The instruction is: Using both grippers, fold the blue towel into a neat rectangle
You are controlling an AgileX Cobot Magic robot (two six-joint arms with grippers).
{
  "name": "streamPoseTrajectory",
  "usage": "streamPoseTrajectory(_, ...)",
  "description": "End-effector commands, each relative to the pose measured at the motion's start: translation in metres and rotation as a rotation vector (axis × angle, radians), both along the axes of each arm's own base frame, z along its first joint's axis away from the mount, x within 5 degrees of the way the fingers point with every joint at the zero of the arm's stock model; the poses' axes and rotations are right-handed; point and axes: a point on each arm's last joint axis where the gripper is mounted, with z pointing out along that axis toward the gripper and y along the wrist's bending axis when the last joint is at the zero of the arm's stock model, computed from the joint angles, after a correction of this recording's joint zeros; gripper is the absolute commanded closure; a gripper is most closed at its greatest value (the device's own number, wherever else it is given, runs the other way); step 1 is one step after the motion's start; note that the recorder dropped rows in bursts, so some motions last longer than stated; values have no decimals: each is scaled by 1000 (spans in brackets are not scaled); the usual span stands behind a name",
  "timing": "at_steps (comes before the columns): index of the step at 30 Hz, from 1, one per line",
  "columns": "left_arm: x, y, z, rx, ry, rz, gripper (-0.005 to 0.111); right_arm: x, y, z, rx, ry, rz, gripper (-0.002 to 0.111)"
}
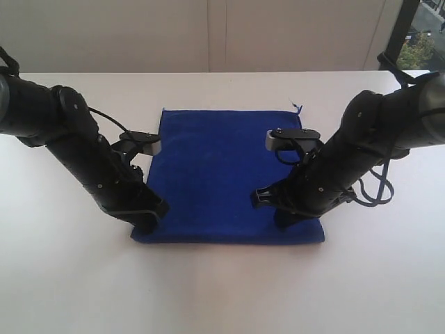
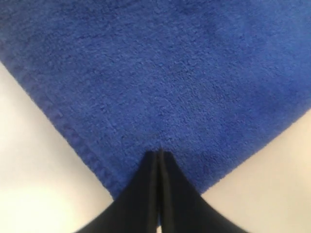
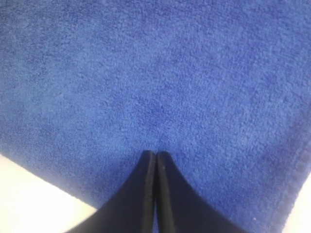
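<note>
The exterior camera sits high, looking down across the white surface (image 1: 222,292) toward the far wall (image 1: 208,35), and takes in the whole blue towel (image 1: 222,167). Each wrist camera peers close along its own claw, the left claw (image 2: 159,154) and the right claw (image 3: 155,153), onto one of that towel's nearer corners.
</note>
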Motion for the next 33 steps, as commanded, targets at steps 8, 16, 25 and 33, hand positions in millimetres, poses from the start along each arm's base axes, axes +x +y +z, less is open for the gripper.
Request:
streamPoseTrajectory(8,-5,1,-6,9,14,4,107,-5,-15,-5,-174,50,0,108)
streamPoseTrajectory(16,-5,1,-6,9,14,4,107,-5,-22,-5,-246,40,-16,108)
streamPoseTrajectory(25,-5,1,-6,9,12,5,107,-6,-26,3,-280,26,8,108)
streamPoseTrajectory(33,-5,1,-5,8,14,4,107,-7,-29,-1,-300,-3,23,108)
